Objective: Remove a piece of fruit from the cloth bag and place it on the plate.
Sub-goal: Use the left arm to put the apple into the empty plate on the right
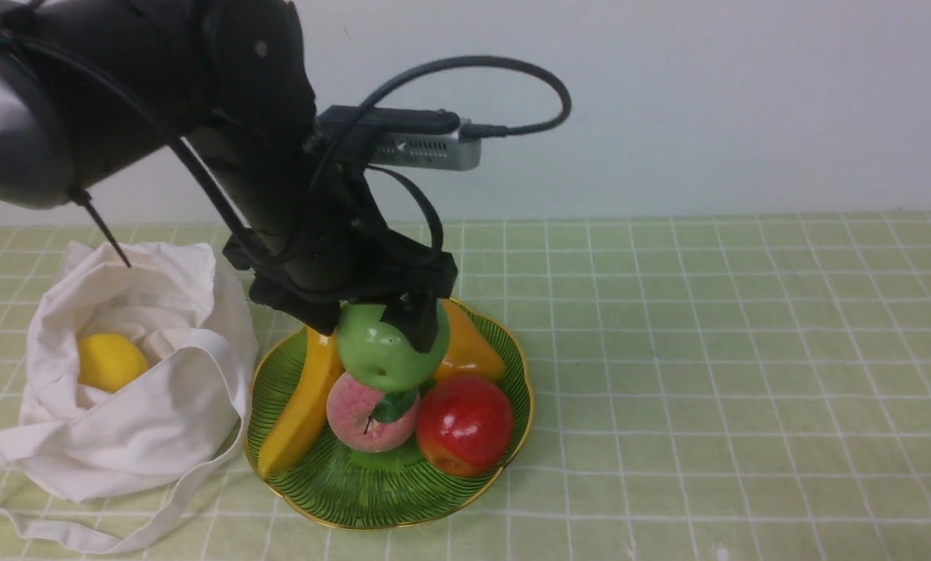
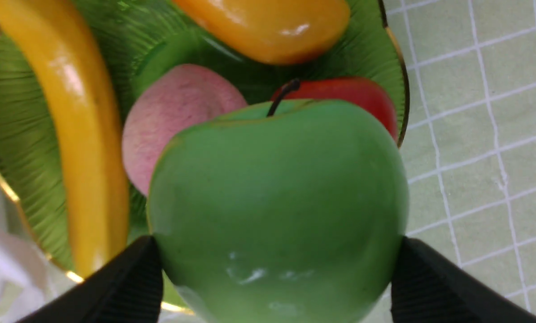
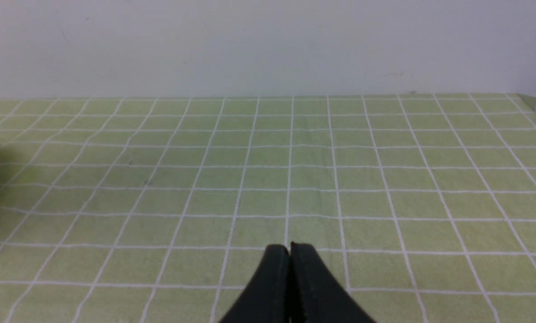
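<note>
Tablecloth (image 1: 745, 351), one plate (image 1: 372, 491) (four fruits (image 1: 465, 425))

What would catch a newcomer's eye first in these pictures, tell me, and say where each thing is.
The left gripper holds a green apple over the green plate, where a banana, a pink peach, a red apple and an orange fruit lie. On the robot's left of the plate, the white cloth bag lies open with one yellow fruit inside.
</note>
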### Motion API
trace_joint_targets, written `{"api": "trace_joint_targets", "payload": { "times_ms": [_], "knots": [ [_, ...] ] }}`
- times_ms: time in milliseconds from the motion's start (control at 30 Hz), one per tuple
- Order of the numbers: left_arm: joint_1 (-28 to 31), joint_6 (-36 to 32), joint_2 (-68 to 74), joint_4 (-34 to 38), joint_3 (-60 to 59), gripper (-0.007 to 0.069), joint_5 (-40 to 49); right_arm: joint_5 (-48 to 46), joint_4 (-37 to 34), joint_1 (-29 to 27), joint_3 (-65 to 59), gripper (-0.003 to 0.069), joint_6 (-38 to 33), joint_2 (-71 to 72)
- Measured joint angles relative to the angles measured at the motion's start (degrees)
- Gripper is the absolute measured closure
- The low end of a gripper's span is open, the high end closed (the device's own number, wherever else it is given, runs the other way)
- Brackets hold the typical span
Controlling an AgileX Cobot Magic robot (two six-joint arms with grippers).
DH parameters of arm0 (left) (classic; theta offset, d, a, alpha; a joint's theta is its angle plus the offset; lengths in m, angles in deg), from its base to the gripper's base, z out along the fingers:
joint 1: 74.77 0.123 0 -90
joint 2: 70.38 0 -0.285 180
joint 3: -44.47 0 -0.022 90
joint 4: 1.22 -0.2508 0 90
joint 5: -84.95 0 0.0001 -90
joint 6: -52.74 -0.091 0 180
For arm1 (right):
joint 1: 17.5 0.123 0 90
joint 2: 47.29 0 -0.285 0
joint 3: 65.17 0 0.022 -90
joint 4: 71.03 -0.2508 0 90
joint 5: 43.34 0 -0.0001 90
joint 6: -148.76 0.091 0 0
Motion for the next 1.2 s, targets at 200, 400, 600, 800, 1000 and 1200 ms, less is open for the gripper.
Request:
{"api": "trace_joint_targets", "payload": {
  "times_ms": [200,400,600,800,1000,1200],
  "knots": [
    [-0.7,0.0,4.3,0.1,0.0,0.0024,-2.3,0.0,0.0,0.0,0.0,0.0673,0.0,0.0],
    [-0.7,0.0,5.4,-0.2,0.0,0.0024,-2.6,0.0,0.0,0.0,0.0,0.0673,0.0,0.0],
    [-0.7,0.0,5.4,-7.3,0.0,0.0024,-5.0,0.0,0.0,0.0,0.0,0.0673,0.0,0.0],
    [-0.7,2.6,5.5,-13.5,0.0,0.0024,-8.9,0.0,0.0,0.0,0.0,0.0673,0.0,0.0],
    [-0.7,4.1,8.4,-15.4,0.0,0.0024,-13.8,0.0,0.0,0.0,0.0,0.0673,0.0,0.0],
    [-0.7,4.6,11.9,-17.5,0.0,0.0024,-14.9,0.0,0.0,0.0,0.0,0.0673,0.0,0.0]
  ]
}}
